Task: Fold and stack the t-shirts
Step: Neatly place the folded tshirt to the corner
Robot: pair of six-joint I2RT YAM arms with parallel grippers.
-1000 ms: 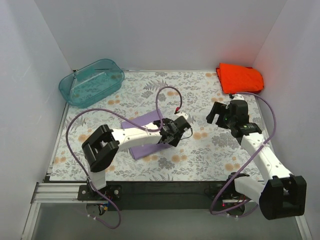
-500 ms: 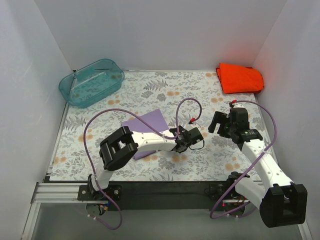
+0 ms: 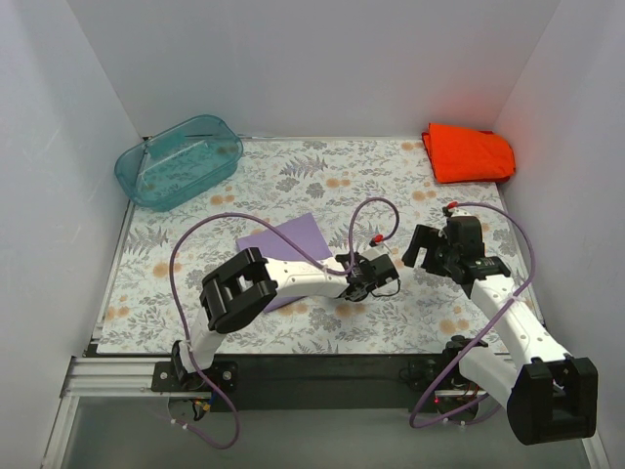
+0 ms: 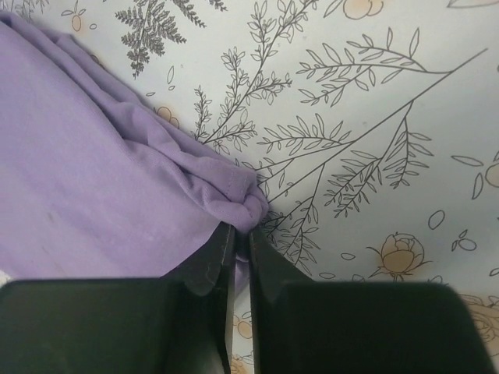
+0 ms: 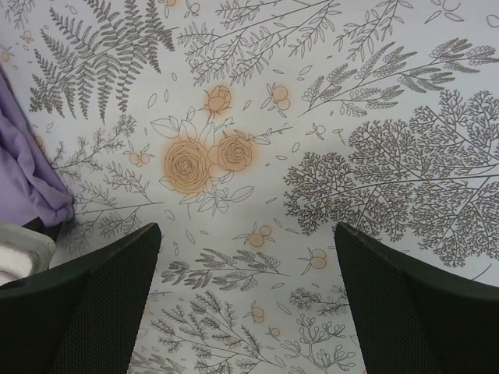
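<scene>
The lavender t-shirt (image 3: 289, 237) lies folded flat at the middle of the table. My left gripper (image 3: 354, 285) is at its near right corner, and in the left wrist view the left gripper (image 4: 242, 231) is shut on a bunched bit of the lavender t-shirt (image 4: 101, 179). The orange-red t-shirt (image 3: 469, 152) lies folded in the far right corner, well away from both arms. My right gripper (image 3: 422, 244) hovers just right of the left one; in its wrist view the right gripper (image 5: 245, 227) is open over bare patterned tabletop, with the lavender t-shirt's edge (image 5: 31, 175) at the left.
A translucent teal tub (image 3: 181, 159) stands at the far left corner. White walls close the table on three sides. Purple cables loop above both arms near the middle. The two grippers are close together.
The left arm has reached right across the lavender shirt and its jaws have closed on the shirt's corner. The right gripper has drifted slightly nearer and stays open.
</scene>
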